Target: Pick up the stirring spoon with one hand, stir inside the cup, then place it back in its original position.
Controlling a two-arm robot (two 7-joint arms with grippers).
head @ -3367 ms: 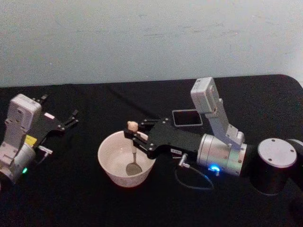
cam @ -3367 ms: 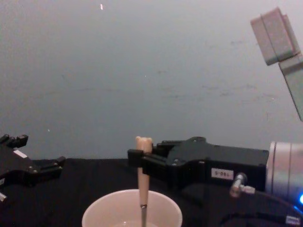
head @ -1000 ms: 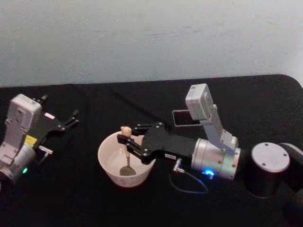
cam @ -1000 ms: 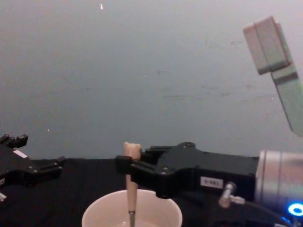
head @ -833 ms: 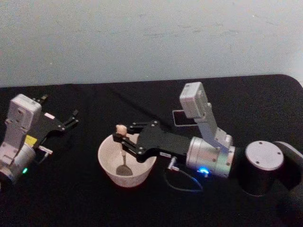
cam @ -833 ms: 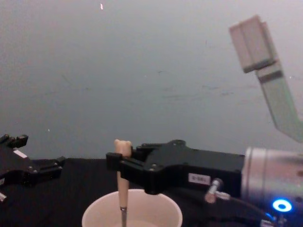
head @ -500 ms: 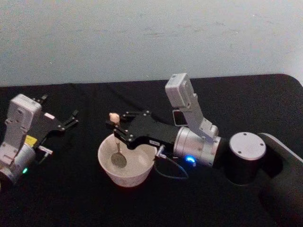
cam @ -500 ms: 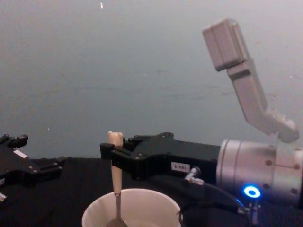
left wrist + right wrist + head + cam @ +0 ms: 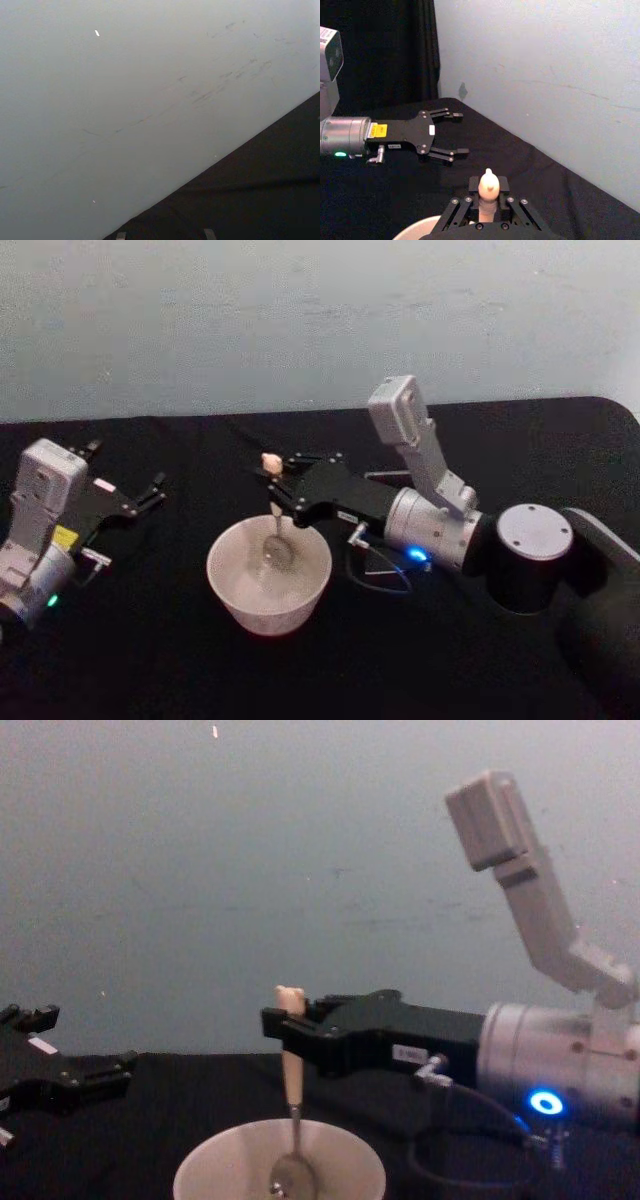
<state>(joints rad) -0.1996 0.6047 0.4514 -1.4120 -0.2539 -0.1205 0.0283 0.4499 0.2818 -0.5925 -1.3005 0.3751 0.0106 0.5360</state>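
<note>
My right gripper (image 9: 274, 490) is shut on the beige handle of the stirring spoon (image 9: 272, 510), just under its tiny bear head. The spoon hangs upright, its shiny bowl inside the cream cup (image 9: 222, 585), near the far side. From the chest view the spoon (image 9: 290, 1065) dips into the cup (image 9: 205, 1168) ahead of the right gripper (image 9: 287, 1025). In the right wrist view the bear head (image 9: 487, 184) sticks up between the fingers. The dark holder is hidden behind my right arm. My left gripper (image 9: 128, 468) rests open at the table's left, apart from the cup.
A black cloth covers the table (image 9: 150, 660), with a pale wall behind. A thin cable (image 9: 375, 575) loops under the right wrist beside the cup. The left gripper (image 9: 462, 134) lies beyond the cup in the right wrist view.
The right gripper has carried the spoon toward the cup's far side, still upright, with the bowl staying inside the cup. The left arm has not moved.
</note>
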